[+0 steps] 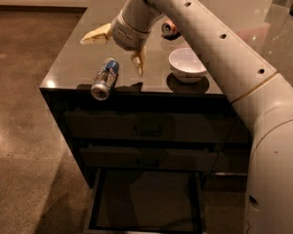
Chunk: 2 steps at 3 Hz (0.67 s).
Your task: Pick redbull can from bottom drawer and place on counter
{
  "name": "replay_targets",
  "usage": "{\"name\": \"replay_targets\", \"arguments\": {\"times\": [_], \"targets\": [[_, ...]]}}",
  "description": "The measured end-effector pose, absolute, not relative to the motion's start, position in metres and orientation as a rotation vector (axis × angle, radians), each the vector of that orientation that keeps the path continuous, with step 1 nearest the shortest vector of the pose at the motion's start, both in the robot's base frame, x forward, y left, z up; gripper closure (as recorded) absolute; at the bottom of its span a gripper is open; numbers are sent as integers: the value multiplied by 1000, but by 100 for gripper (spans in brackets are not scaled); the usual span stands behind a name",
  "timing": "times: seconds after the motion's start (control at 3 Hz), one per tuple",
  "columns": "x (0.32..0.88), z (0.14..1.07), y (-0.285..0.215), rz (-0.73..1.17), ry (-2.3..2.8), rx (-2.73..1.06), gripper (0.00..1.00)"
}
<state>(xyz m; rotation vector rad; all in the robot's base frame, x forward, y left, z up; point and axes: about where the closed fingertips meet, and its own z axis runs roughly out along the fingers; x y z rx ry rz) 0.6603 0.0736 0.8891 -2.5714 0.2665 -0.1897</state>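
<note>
1. Nearest, at the foot of the dark cabinet, the wide, shallow dark bottom drawer [145, 201] with pale metal edges stands pulled out, and its flat dark floor shows nothing lying on it.
2. Above it the two dark handled drawers [147, 129] are shut, one stacked on the other.
3. To the left of the cabinet lies the speckled brown floor [19, 111].
4. The large glossy grey-brown counter [73, 65] tops the cabinet.
5. The slim silver and blue metal redbull can [105, 77] lies on its side on the counter near the front left corner. Its silver end points toward the camera and sits right at the front edge.
6. Just above and behind the can hangs the cream two-finger gripper [115, 52] with its fingers spread wide apart. One finger [95, 34] sticks out to the left and the other points down just beside the can's right side. Neither holds the can.
7. To the right, on the counter, sits the round white bowl [187, 62], well apart from the can.
8. The thick white robot arm [219, 43] sweeps from the lower right over the bowl to the gripper.
9. Farther back, a stubby orange-red can [169, 28] lies on the counter, partly hidden behind the arm.
</note>
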Motion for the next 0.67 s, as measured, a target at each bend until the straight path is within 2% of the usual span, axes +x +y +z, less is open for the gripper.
{"name": "replay_targets", "arguments": {"times": [0.67], "targets": [[669, 910, 65, -248, 270, -2588, 0]]}}
